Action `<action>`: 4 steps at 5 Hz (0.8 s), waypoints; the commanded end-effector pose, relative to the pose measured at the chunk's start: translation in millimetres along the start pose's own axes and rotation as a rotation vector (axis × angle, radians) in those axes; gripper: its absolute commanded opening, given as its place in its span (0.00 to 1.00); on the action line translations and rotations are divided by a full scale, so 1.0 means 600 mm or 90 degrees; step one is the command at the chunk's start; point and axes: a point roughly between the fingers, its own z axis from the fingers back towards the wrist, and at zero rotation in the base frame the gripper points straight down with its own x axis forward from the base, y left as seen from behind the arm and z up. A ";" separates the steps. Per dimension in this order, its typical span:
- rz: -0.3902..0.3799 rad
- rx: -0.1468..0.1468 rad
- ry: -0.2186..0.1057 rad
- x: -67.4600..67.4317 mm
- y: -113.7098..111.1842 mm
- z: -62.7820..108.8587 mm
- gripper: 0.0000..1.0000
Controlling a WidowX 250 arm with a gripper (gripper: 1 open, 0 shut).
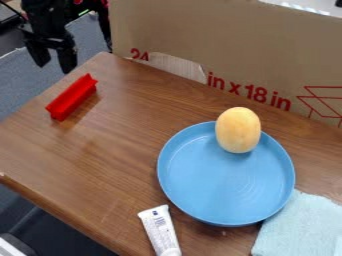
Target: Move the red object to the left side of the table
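The red object (72,96) is a long narrow block. It lies flat on the wooden table (114,140) near the far left corner, pointing towards the back. My black gripper (54,60) hangs above and slightly left of the block's far end, pointing down. It is open and holds nothing. There is a clear gap between its fingertips and the block.
A blue plate (227,190) with a tan egg-shaped object (238,129) sits at the right. A white tube (159,231) lies at the front edge, and a light blue cloth (305,232) at the front right corner. A cardboard box (227,50) walls off the back.
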 end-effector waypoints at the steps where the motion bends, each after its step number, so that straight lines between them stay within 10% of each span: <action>1: -0.004 0.037 -0.032 0.008 0.038 0.014 1.00; 4: -0.012 0.031 -0.040 0.003 0.002 0.028 1.00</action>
